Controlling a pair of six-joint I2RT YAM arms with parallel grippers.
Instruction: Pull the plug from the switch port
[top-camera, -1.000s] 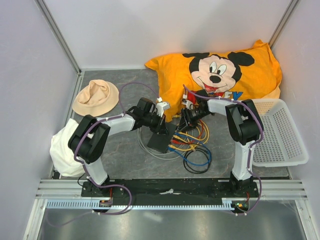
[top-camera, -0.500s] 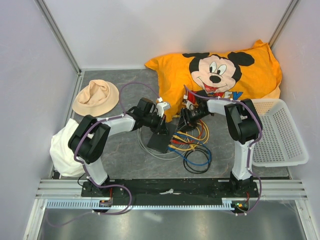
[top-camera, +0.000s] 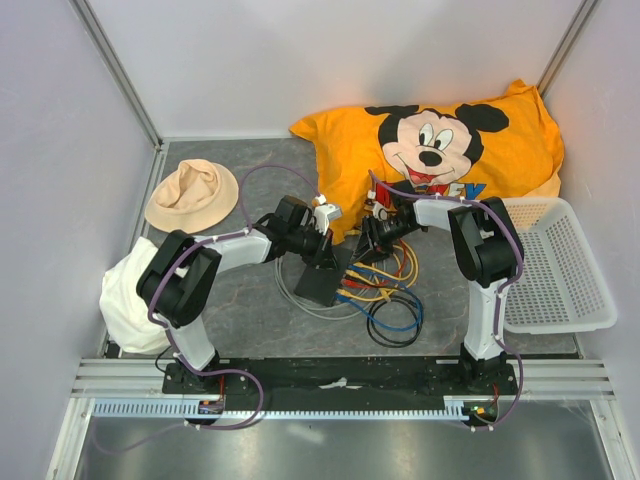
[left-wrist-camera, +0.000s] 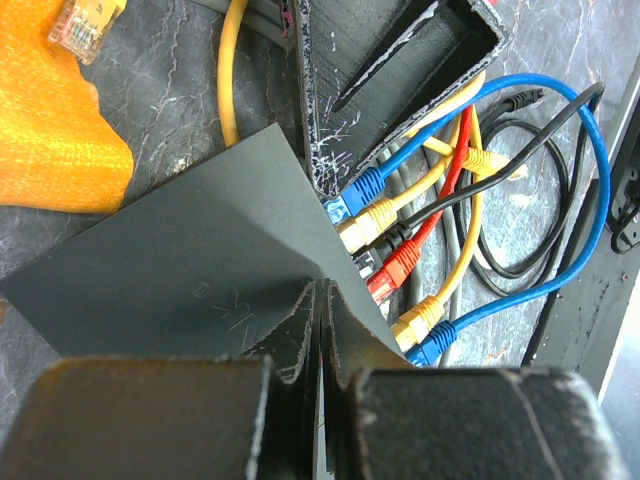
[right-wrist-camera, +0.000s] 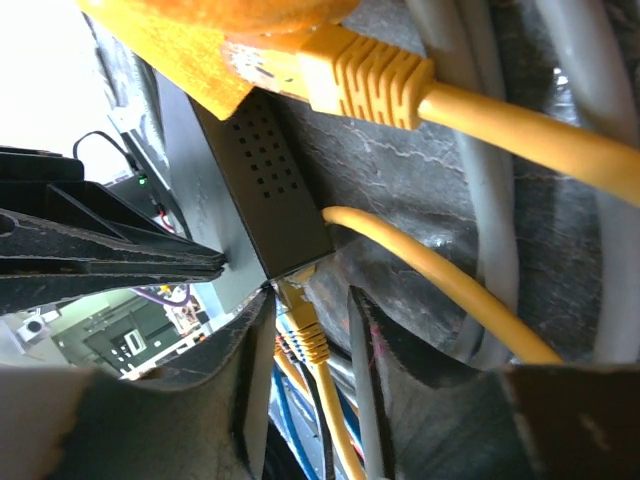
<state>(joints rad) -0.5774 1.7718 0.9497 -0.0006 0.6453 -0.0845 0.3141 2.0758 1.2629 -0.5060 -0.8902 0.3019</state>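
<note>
Counter (top-camera: 250, 320): grey, crowded. Orange pillow (top-camera: 470, 150) fills upper right of top view, its edge near the work zone. Switch (top-camera: 318, 288) sits centre frame, flat on counter, port row facing lower right w/ cable bundle (top-camera: 385, 300) fanning out from it.

L pincer (left-wrist-camera: 320, 300): clenched, nothing between the fingers, tips pressing on the switch lid in L wrist view. Reads as the brace. You want it bearing down firm so the box doesn't slide w/ the pull.

R pincer (right-wrist-camera: 310, 305): released, fingers straddling yellow plug (right-wrist-camera: 306, 345) at the switch corner, lower centre of R wrist view. Small gap each side, no grip yet.

To do it well, IMO:
- Close on the plug boot, not the cord.
- Latch tab not visible, can't tell which face it's on; your squeeze may need to catch it.
- Pull straight out along the port axis, away from the box, no twisting.
- Neighbour plugs sit just beside, so don't pinch two.
- Ignore loose yellow plug (right-wrist-camera: 360, 70) at upper centre; that one's out already.
</note>
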